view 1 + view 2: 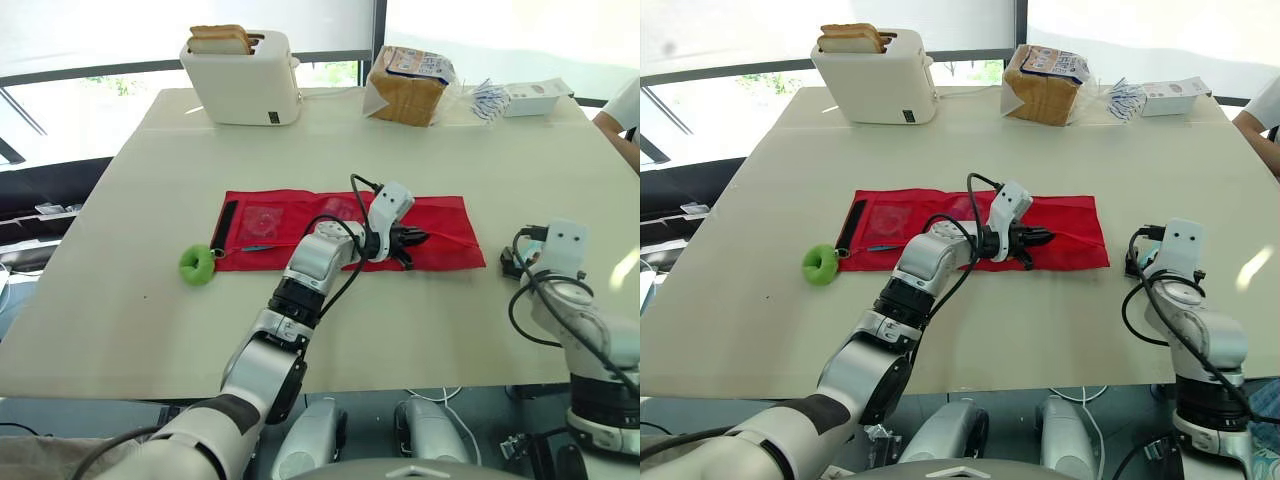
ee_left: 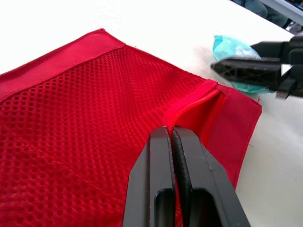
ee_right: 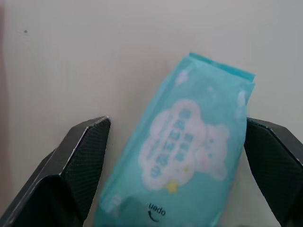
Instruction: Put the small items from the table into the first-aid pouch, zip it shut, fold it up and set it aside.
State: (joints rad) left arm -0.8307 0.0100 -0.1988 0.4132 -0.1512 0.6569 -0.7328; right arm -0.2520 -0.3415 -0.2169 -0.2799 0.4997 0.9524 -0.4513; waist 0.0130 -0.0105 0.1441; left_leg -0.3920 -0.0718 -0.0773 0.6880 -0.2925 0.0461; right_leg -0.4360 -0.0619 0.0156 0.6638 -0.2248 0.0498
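Cream table [image 1: 110, 300] with the red first-aid pouch [image 1: 270, 215] flat at frame centre: the left gripper [image 2: 171, 135] pinches the pocket edge at its right end, likely to lift the mouth, while the right gripper [image 3: 177, 122], spread wide, straddles the teal wipes packet [image 3: 184, 156] just beyond.

Cloth, film and matt plastic

The flat red fabric first-aid pouch [image 2: 57, 156], part open mesh, part plain weave, is pinched in the left gripper's [image 2: 173, 135] smooth matt black plastic fingers. A glossy teal plastic-film wipe packet [image 3: 184, 151] lies between the right gripper's [image 3: 175, 124] finely textured fingers on the smooth matt cream tabletop [image 3: 71, 56].
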